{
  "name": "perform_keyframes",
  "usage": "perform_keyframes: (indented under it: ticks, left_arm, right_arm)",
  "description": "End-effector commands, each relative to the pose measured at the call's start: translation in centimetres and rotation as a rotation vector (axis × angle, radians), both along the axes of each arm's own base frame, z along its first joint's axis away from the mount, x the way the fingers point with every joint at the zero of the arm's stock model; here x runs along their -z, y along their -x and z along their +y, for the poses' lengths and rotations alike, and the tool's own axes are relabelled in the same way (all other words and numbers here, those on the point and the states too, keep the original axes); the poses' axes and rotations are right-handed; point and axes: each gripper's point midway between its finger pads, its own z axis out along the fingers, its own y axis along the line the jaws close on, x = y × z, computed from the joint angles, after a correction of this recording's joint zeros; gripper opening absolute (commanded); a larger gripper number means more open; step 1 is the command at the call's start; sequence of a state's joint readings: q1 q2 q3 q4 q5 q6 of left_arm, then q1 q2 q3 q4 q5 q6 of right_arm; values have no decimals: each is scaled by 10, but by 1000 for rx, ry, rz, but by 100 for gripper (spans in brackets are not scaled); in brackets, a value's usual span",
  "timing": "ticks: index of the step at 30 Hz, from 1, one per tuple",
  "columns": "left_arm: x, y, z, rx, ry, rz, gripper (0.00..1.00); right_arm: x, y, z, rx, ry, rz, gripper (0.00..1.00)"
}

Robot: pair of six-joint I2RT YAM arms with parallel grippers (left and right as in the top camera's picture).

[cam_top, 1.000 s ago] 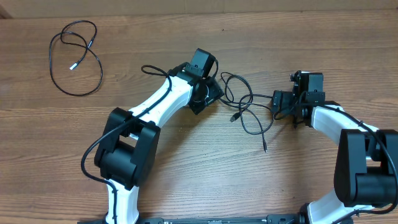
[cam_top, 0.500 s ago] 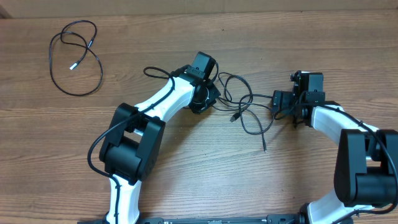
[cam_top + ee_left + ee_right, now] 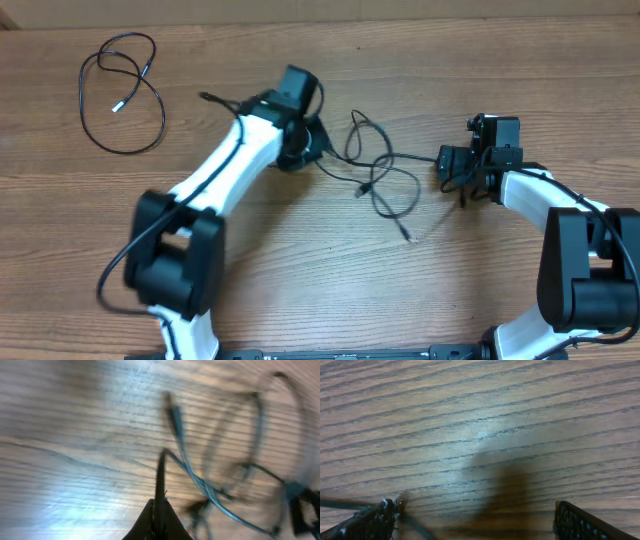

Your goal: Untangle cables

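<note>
A tangle of thin black cables (image 3: pixel 380 172) lies on the wooden table between the two arms. My left gripper (image 3: pixel 318 150) is at the tangle's left end, shut on one black cable strand (image 3: pixel 161 467) that runs straight out from the closed jaws (image 3: pixel 160 510). In the blurred left wrist view, more loops (image 3: pixel 220 492) and a plug end (image 3: pixel 172 410) lie beyond it. My right gripper (image 3: pixel 452 168) stands open at the tangle's right end. A blurred strand (image 3: pixel 412 524) passes beside its left finger (image 3: pixel 372 519), with part of it between the jaws (image 3: pixel 475 527).
A separate looped black cable (image 3: pixel 122 92) with a silver tip lies at the far left back of the table. A loose plug end (image 3: pixel 407 236) of the tangle points toward the front. The table's back edge (image 3: pixel 400 18) runs along the top.
The left gripper closed on a strand and moved back and to the left, dragging the tangle leftward and stretching it. The right arm stayed where it was.
</note>
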State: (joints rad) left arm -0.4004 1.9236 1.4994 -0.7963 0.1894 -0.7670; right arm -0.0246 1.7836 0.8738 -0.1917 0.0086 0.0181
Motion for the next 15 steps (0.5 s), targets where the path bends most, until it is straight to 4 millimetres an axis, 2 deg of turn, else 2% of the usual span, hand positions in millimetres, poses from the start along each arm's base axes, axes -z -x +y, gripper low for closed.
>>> perform_keyframes:
  ticks: [1,8,13,15]
  left_arm:
    - [-63,3,11,89,-45,-164,4]
    - [-136,29,44,32,-105,-305,4]
    - [-176,56,67,-6,-134,-384,4]
    - [-189,62,76,-24,-148,-420,4]
  right_arm:
    - [20,15,8,-9,-40,67,100]
    - [20,15,8,-9,-40,67,100]
    - [20,15,8,-10,-41,67,100]
    - [22,23,24,-43,-130,99,100]
